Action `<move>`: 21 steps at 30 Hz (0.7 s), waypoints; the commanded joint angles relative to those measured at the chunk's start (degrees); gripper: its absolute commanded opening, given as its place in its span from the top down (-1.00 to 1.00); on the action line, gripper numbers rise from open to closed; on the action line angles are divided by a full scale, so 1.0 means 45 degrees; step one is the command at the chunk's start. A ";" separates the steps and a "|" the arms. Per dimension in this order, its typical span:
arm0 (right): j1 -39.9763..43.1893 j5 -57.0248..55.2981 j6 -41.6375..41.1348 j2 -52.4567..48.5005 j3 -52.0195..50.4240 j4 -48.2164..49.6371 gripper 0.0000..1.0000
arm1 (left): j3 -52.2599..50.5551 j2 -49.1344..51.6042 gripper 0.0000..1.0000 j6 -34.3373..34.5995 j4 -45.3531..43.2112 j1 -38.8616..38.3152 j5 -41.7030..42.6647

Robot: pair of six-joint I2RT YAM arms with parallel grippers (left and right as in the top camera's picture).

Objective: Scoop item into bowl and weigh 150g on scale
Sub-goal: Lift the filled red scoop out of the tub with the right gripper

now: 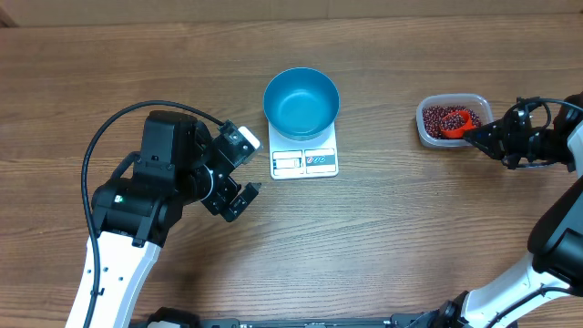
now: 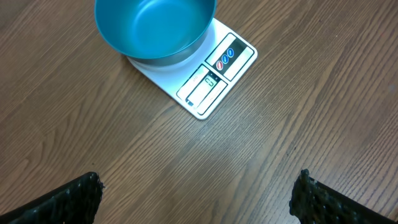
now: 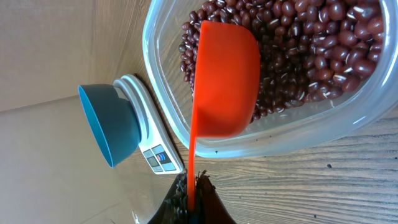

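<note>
The blue bowl [image 1: 301,100] sits on the white scale [image 1: 305,162], covering its back part, with the display poking out in front. The left gripper [image 1: 250,170] hangs just left of the scale, jaws spread wide. Well off to the scale's right is a clear tub [image 1: 424,128] of red-brown beans [image 1: 442,117]. The right gripper [image 1: 483,137] is clamped tight on the handle of an orange scoop [image 1: 463,123], whose cup is inside the tub on the beans.

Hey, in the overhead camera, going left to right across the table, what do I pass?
left gripper, open → blue bowl sitting on the scale → clear tub of beans → right gripper, shut on the red scoop dipped in that tub.
</note>
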State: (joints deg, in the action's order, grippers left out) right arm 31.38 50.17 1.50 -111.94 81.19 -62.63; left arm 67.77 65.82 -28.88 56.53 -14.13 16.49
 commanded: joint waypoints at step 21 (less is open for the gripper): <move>0.0889 0.1005 0.0175 -0.0010 -0.0049 -0.0398 0.93 | 0.0311 0.0044 -0.99 0.0136 -0.0044 0.0063 -0.0044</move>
State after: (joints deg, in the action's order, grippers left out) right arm 33.39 52.51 1.50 -111.94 81.19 -64.16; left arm 67.77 65.82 -28.88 56.53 -14.13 16.47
